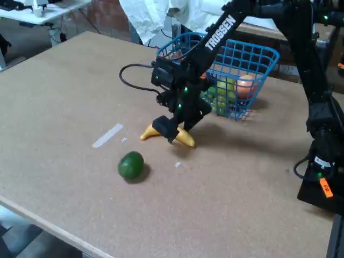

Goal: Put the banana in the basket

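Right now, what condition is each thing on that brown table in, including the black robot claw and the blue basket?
Small curved yellow banana: lying on the table, between the claw's fingers, not lifted.
Black robot gripper: down over the banana; grip cannot be confirmed.
Blue wire-mesh basket: upright, holding several fruits.
Dark green round fruit: resting alone on the table.
White tape strip: flat on the table.

Beneath the jaws lies a smooth-skinned banana (185,138) on a matt fibreboard counter (64,91), behind them a blue coated-wire basket (252,64).
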